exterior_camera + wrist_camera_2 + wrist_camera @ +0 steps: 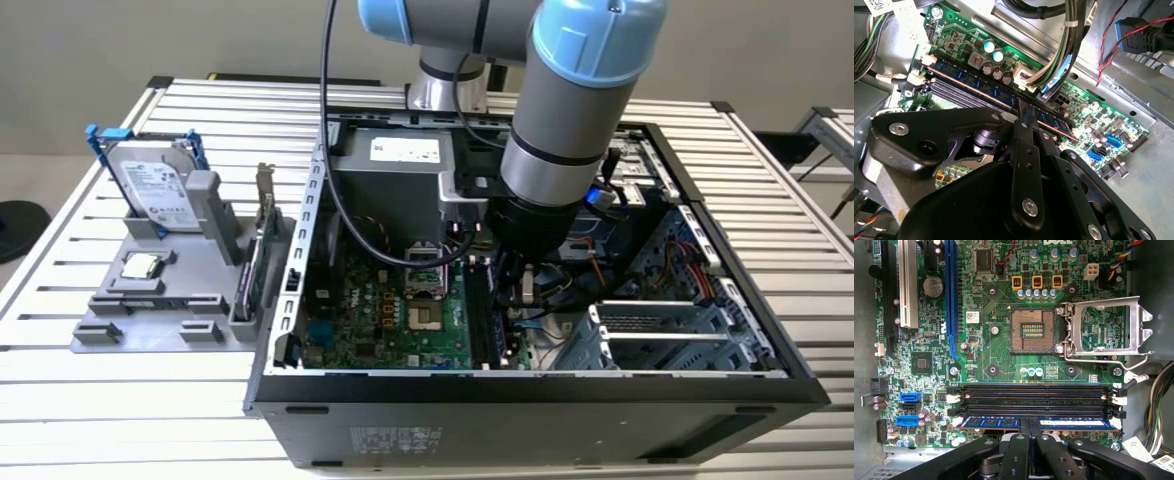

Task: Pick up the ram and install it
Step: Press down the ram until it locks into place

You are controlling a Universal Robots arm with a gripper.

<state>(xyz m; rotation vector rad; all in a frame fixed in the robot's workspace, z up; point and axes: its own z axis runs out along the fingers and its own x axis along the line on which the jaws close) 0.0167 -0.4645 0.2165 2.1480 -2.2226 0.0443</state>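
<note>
**Ram held in its slot**

The gripper (pixel 1029 432) reaches down inside the case (pixel 534 385), its fingers (pixel 1021 117) closed narrowly on the ram (pixel 996 423), which stands on edge in the slot nearest the board's (pixel 999 350) edge. Gripping mid-length probably keeps the stick level for seating. I count four slots: three empty (pixel 1034 396), one filled. The socket (pixel 1033 330) is bare, its clamp (pixel 1104 327) open.

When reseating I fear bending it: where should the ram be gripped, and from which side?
Pinch the ram's two flat faces at mid-length of its top edge, coming straight down toward the motherboard. It stands seated on edge, only that edge free; the claw sits there.
</note>
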